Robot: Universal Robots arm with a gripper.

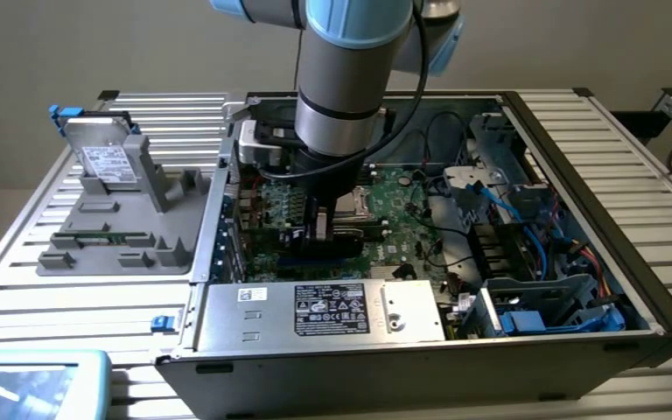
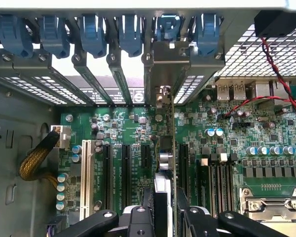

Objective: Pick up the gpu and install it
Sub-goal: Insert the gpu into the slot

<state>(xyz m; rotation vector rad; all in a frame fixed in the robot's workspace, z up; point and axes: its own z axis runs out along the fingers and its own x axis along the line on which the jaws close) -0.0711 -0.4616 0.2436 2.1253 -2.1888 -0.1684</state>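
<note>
The gpu [image 2: 167,148] is found inside the computer case [image 1: 616,219], standing on edge over the motherboard [image 2: 133,123]. Its silver bracket [image 2: 170,64] lies against the case's rear slot wall, below the row of blue retaining clips [image 2: 91,34]. The gripper [image 2: 166,210] is partly closed, one finger on each face of the card, and has hold of it. In the exterior view the gripper sits low in the case, above the middle of the board. Progress, as judged: the pick-up is complete, since the card is in the grip and within the case, lined up along the expansion slots [image 2: 126,168]. The install is not confirmed. Whether the card's lower edge has entered its slot cannot be told, as the fingers and the card itself hide that joint. No release has taken place. Contents of the case, besides the card and board: a power supply [image 1: 325,311] with a black and white label at the near wall, a drive cage [image 1: 546,306] at the exterior view's right, and blue cables [image 1: 523,206] running above it. At the exterior view's left, a grey holder tray [image 1: 67,262] rests on the slatted table [image 1: 32,297], well apart from the gripper. It carries a hard drive [image 1: 108,162] standing upright with a white label, and a memory stick [image 1: 102,236] lying flat in a groove.
</note>
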